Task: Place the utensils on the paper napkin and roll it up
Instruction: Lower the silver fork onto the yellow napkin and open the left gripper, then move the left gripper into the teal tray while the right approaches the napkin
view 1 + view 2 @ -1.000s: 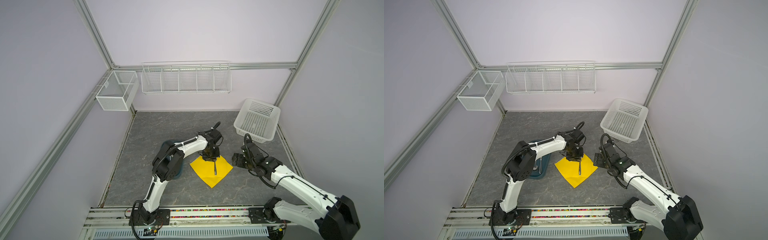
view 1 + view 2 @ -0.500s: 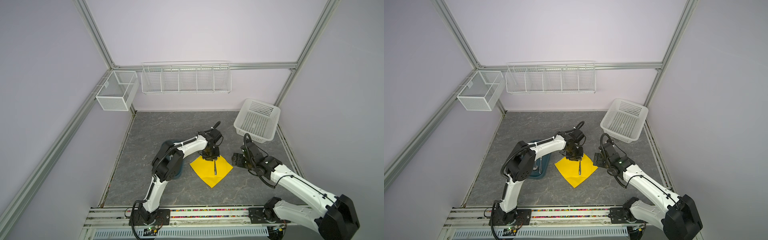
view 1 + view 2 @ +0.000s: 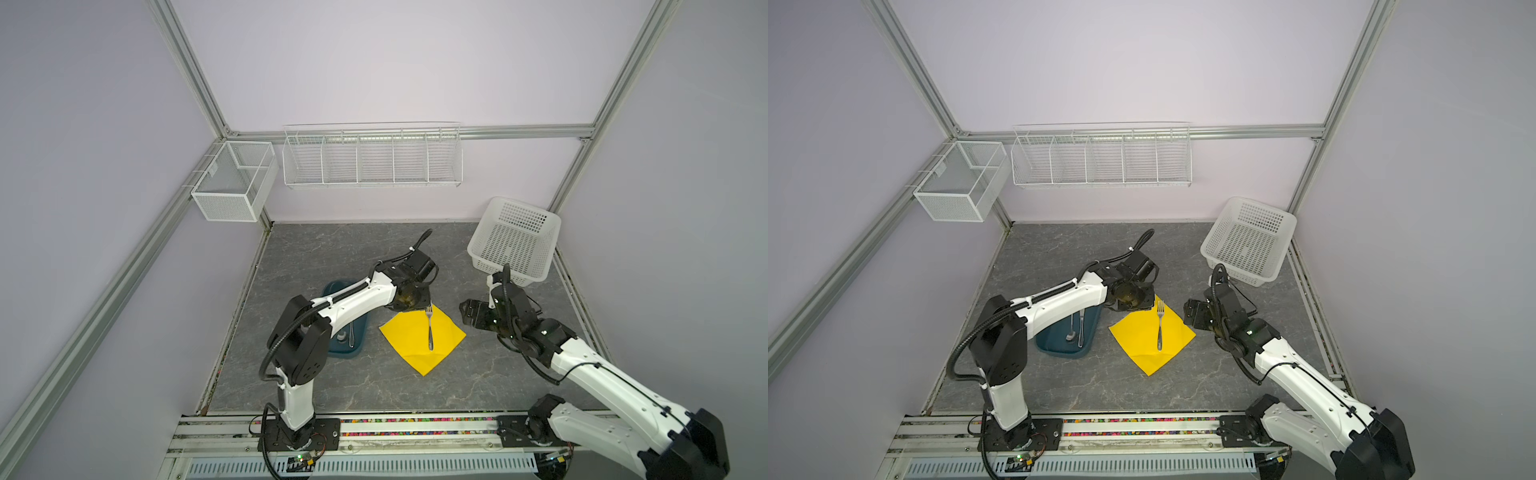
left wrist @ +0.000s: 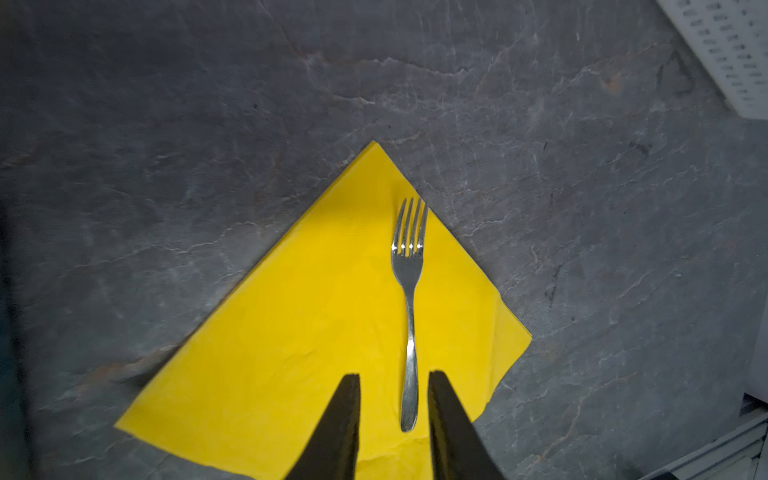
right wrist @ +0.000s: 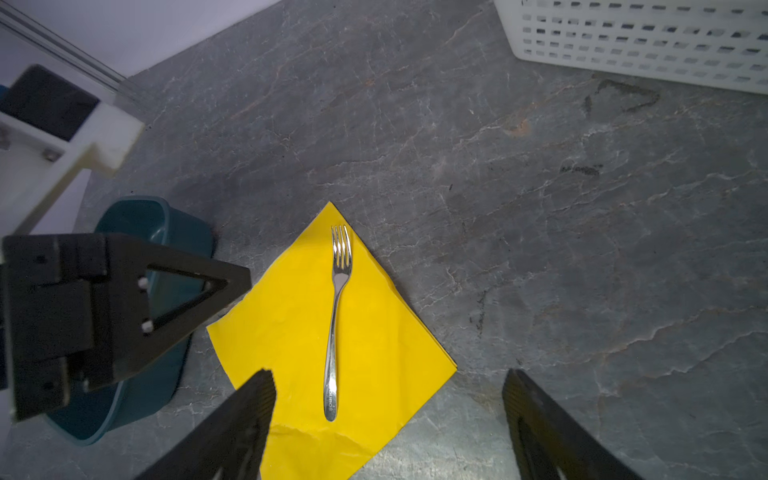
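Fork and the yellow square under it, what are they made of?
The fork looks like polished metal: silvery, with mirror-bright glints. The yellow napkin looks like thin matte paper: flat, faintly creased, no shine; thin cloth is possible.

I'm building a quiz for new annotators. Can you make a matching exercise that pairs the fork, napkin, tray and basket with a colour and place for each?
Things:
1. fork
2. napkin
3. tray
4. basket

Descriptions:
a. white, far right corner
b. yellow, spread flat
c. teal, left of the napkin in both top views
d. silver, lying on the napkin

Pairs: 1-d, 2-b, 3-c, 4-a.
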Tool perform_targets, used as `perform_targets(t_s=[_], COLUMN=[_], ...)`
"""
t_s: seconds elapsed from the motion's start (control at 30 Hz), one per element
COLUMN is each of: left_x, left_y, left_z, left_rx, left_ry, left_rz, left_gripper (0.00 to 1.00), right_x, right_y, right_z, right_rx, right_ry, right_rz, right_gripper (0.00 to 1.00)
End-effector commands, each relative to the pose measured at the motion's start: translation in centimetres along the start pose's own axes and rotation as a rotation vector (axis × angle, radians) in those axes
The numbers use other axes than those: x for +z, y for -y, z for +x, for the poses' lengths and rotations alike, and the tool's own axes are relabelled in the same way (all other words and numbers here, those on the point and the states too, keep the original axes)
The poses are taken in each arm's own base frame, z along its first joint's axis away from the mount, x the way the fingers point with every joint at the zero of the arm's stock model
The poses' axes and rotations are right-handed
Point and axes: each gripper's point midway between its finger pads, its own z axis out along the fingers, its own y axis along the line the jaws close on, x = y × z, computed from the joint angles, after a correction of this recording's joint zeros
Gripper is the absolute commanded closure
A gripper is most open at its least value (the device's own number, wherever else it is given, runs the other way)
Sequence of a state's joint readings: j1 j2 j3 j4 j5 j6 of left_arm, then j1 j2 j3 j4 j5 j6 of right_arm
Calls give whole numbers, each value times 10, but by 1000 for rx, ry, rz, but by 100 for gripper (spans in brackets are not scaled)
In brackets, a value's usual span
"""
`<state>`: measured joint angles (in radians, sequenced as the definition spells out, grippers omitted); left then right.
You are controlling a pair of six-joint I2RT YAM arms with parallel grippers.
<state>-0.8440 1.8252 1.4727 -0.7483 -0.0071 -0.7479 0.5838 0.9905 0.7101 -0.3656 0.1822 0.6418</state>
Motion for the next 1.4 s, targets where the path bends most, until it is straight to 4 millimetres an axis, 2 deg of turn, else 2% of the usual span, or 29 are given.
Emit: perform_targets(t_s=[0.0, 0.2, 0.37, 0.47, 0.57, 0.6, 0.7, 0.83, 0.9, 1.13, 1.2, 1.37], left_x=[-25, -54, -63, -66, -58, -57, -58, -51, -39, -16, -8, 4], left_y=[-21, -64, -107, -134, -161, -173, -198, -213, -210, -217, -213, -213], left_z=[-23, -33, -33, -29, -21, -17, -12, -9, -6, -1, 3, 9], left_rx=[-26, -92, -171, -230, -283, -302, -284, -200, -165, -121, -105, -105], left_ry=[149, 248, 262, 263, 233, 222, 206, 133, 66, -117, -159, -208], left_rz=[-68, -152, -190, -196, -196, -218, -284, -338, -282, -266, -241, -233], left_gripper=[67, 66, 66, 68, 70, 71, 71, 72, 71, 73, 73, 73], right_x=[0, 1, 13, 20, 27, 26, 26, 33, 39, 49, 52, 57], right_y=[-10, -39, -59, -74, -90, -100, -122, -141, -146, -157, -159, -159], right_z=[-7, -17, -13, -6, 5, 1, 6, 18, 23, 34, 36, 39], right_rx=[-29, -53, -68, -90, -126, -145, -219, -281, -292, -287, -288, -284], right_ry=[48, 55, -18, -83, -142, -136, -146, -199, -230, -280, -287, -304], right_rz=[-63, -174, -211, -238, -271, -287, -328, -356, -352, -349, -348, -332], right_gripper=[11, 11, 11, 11, 11, 11, 11, 11, 11, 11, 11, 11])
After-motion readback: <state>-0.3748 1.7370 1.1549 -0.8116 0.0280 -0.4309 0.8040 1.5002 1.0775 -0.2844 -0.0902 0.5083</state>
